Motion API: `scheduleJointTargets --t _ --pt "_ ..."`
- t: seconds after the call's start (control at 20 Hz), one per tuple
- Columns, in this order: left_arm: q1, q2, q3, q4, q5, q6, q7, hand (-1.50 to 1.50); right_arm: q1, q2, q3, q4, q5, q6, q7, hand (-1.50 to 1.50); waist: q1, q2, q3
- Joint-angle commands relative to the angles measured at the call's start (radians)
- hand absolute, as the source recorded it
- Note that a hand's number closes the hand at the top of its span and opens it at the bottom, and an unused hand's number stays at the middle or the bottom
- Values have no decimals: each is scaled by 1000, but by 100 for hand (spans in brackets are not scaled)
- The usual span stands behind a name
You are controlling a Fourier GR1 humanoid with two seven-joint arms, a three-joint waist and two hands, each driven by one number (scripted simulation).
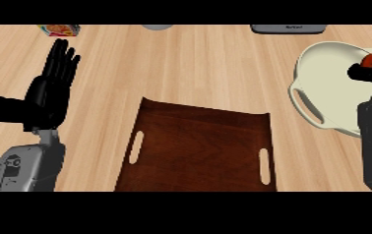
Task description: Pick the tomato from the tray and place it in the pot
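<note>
The right hand [359, 73] is hanging over the pot [320, 75] at the counter's right edge, its fingers curling round the tomato [368, 59], seemingly positioning it for release inside. The tray [196, 149], at the counter's near edge, is sitting bare. The left hand [52, 88] is resting spread near the left edge, fingers up, out of the way.
</note>
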Motion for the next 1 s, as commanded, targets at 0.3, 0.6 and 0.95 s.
scheduleJointTargets --t 0.3,0.6,0.95 --pt "19 -24 -18 -22 -28 22 -4 0 -53 -60 -159 316 -267 -71 -133 150 14 3 2" --pt "-31 -14 11 63 -15 -2 -55 0 -105 -99 -177 482 -424 -66 -418 -150 12 7 1" --pt "-55 5 11 22 -18 4 17 0 -134 -81 -246 452 -585 -212 -632 -150 6 4 2"
